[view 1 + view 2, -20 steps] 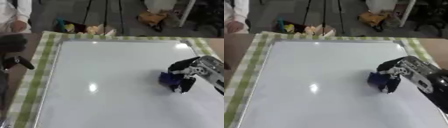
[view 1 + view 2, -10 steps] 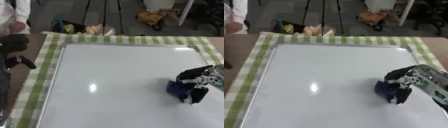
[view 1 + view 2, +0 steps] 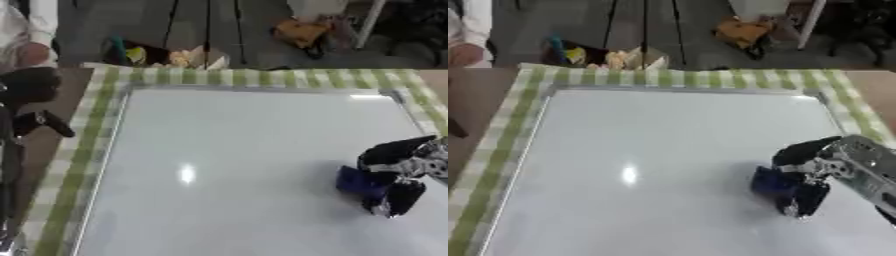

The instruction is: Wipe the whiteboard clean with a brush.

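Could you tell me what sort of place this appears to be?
Probably a lab or workshop: a whiteboard lies flat on a checked green cloth, with tripod legs and clutter on the bare floor behind.

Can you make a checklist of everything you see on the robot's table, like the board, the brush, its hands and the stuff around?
Surface: green checked cloth under the board.
Job's things: whiteboard lies flat, no marks visible; blue brush rests on it, right side.
Clutter: nothing seen on the board.
Hands: right hand curled round the brush; left hand dark, at the left edge, fingers unclear.
Cables: nothing seen.
Surroundings: floor beyond with bags.
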Controlling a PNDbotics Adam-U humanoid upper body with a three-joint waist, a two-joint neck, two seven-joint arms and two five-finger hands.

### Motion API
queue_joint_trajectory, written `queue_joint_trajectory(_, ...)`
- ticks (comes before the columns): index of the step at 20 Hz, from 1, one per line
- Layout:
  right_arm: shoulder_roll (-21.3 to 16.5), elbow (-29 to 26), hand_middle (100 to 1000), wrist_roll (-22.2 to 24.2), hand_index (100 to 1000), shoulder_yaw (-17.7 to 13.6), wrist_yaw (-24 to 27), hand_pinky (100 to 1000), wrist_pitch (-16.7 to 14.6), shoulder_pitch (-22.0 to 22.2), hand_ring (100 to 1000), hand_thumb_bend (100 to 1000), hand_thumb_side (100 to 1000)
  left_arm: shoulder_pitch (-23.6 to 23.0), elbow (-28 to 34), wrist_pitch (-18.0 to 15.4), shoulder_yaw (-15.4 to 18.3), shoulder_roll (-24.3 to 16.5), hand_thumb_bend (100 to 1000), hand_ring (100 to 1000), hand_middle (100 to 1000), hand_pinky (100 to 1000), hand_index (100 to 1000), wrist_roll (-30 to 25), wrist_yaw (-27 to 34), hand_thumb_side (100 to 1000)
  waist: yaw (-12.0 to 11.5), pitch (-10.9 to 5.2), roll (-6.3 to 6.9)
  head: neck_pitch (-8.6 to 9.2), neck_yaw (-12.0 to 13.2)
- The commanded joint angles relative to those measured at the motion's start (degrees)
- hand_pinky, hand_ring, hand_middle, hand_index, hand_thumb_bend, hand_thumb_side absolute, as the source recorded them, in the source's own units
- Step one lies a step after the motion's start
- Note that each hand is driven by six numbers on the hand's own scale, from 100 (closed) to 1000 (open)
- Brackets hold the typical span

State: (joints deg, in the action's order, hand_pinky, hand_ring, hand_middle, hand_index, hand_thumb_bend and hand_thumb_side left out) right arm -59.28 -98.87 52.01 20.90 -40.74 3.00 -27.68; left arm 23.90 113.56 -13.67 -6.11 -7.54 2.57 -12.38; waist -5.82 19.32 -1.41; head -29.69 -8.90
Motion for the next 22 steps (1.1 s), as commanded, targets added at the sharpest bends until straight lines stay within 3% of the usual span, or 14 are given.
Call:
queue_joint_trajectory(1, -2.58, -2.92, 215, -0.04, 199, -2.32, -0.32, 260, 1.47, 0.76, 470, 100, 353, 0.82, 1.03, -0.15, -0.06, -0.62, 100, 808, 762, 421, 694, -0.23, -0.22, 949, 0.16, -0.98, -0.05, -0.10, 0.25)
queue_joint_trajectory(14, -5.63, -4.42, 227, -0.04, 205, -3.10, 0.31, 290, 2.03, 9.02, 482, 100, 348, 1.21, 1.03, -0.26, 0.05, -0.72, 100, 807, 762, 423, 695, -0.19, -0.28, 947, 0.84, -1.06, -0.14, -0.32, 0.47)
queue_joint_trajectory(22, -5.74, -3.96, 226, -0.04, 206, -3.21, 0.69, 288, 2.10, 10.36, 481, 100, 350, 1.01, 1.03, -0.18, 0.07, -0.61, 100, 808, 762, 422, 695, -0.20, -0.37, 947, 1.04, -1.28, -0.22, -0.20, 0.71)
